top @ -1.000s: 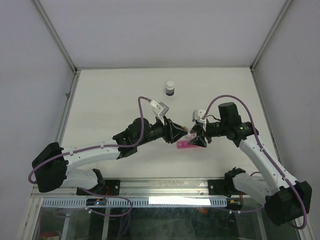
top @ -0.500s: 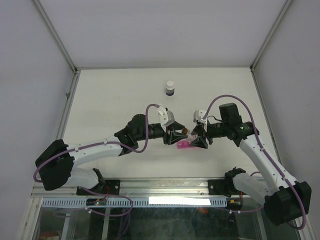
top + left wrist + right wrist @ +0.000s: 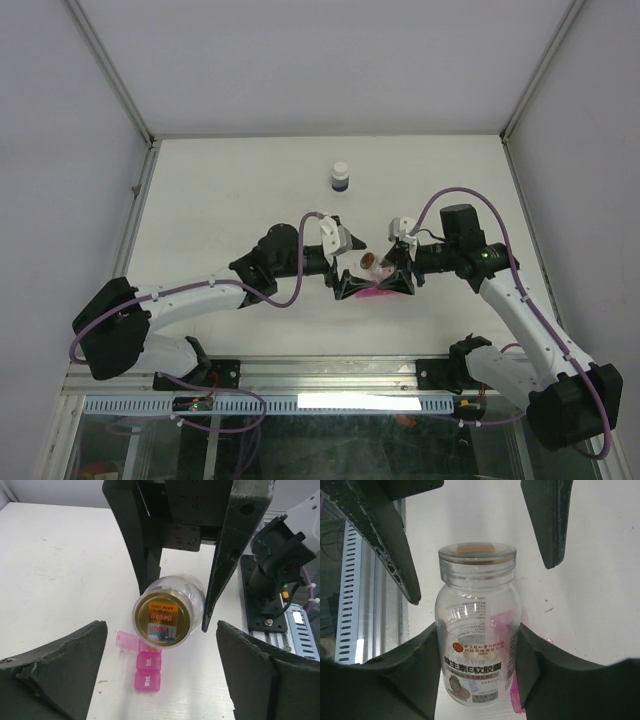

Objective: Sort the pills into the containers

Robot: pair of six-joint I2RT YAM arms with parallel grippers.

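While my right gripper (image 3: 477, 647) pinches the clear vial (image 3: 477, 625) by its body, my left gripper (image 3: 161, 635) stands spread, its fingers (image 3: 65, 670) clear of the gold cap (image 3: 162, 616), with a gap showing on each side. Vial label: 维生素E软胶囊; a few pale pills (image 3: 490, 656) inside. Under the vial, flat on the table (image 3: 220, 190): pink organizer (image 3: 148, 672), lids marked "Sat." and "Wed.", set back from the table's front edge. Bare table lies behind, up to a dark bottle (image 3: 341, 178), well apart.

The organizer strip (image 3: 148, 672) is pink, the vial (image 3: 477, 630) clear, its cap (image 3: 162, 618) seemingly orange-gold.
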